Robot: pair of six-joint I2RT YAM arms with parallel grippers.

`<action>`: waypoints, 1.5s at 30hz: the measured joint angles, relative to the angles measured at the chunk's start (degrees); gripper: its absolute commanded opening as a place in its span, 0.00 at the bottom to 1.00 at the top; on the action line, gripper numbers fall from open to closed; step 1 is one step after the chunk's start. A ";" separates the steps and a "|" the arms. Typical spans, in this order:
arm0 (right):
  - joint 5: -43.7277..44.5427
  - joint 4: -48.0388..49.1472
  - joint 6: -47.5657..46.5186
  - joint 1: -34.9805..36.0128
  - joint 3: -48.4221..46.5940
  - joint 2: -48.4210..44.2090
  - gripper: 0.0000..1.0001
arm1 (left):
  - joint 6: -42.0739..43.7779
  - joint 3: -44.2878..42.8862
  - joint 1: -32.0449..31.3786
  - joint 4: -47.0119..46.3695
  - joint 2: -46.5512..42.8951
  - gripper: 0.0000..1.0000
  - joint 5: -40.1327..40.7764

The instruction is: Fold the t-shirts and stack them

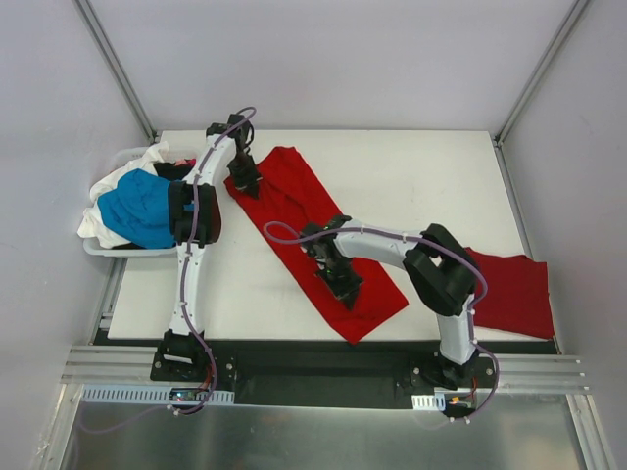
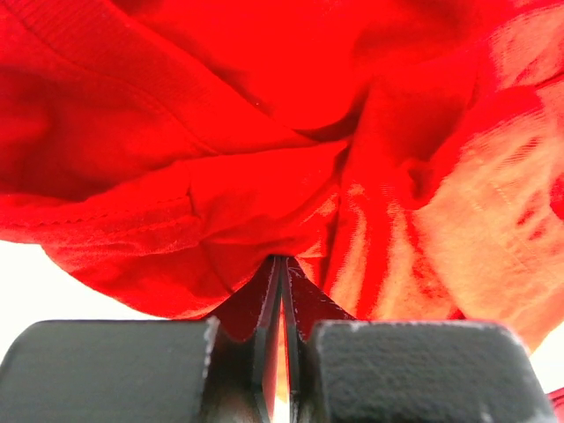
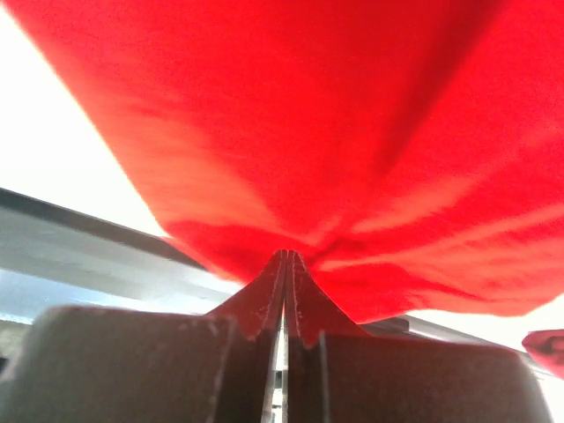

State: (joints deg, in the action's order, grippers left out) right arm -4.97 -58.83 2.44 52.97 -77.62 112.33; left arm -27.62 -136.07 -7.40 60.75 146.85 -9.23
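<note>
Red shirt (image 1: 299, 201) lies diagonal, right of bin (image 1: 98, 248). Left gripper (image 1: 246, 182) pinched shut on shirt end nearest bin. Right gripper (image 1: 345, 286) shut, empty, just above cloth near end farthest from bin. Keep cloth taut, avoid bunching.

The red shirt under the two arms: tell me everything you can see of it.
The red shirt is plain, bright red soft cloth, drawn into a long strip that runs diagonally over the white table, from far left to near right. The left end effector is shut on its far end, where the cloth bunches into creases and a stitched seam shows. The right end effector is shut, empty, just above its near end.
</note>
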 measured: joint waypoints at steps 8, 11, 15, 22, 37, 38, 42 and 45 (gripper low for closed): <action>-1.90 -2.73 -0.35 6.38 -11.52 4.98 0.01 | 0.24 -2.32 0.11 -0.59 1.64 0.01 -4.07; -1.55 -4.15 -0.33 8.07 -17.25 7.39 0.01 | 0.24 -2.49 0.11 -1.31 1.86 0.00 -5.38; 1.64 -2.51 0.52 8.17 -17.51 5.14 0.01 | 0.31 0.81 -1.31 -3.39 -0.87 0.00 -2.45; 3.21 6.25 6.10 -18.51 -8.79 -12.46 0.01 | -1.70 28.85 -7.04 -9.18 -30.42 0.00 4.50; -16.11 6.25 7.63 -30.84 -42.25 22.73 0.01 | -6.19 63.49 -27.65 -14.32 -48.57 0.00 4.68; -16.79 6.01 7.54 -30.67 -41.99 23.34 0.01 | -6.73 63.45 -28.65 -14.88 -47.65 0.00 4.68; -18.58 8.15 6.51 -31.23 -32.41 19.96 0.01 | -8.48 60.85 -31.65 -15.82 -43.39 0.00 4.68; -18.45 10.03 5.88 -32.20 -19.34 12.63 0.01 | -9.25 57.37 -32.54 -16.81 -38.75 0.00 4.57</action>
State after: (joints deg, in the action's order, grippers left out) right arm -23.42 -48.80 8.32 20.78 -96.97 124.97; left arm -36.86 -78.70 -39.94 43.94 108.09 -4.67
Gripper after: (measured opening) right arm 0.009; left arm 0.003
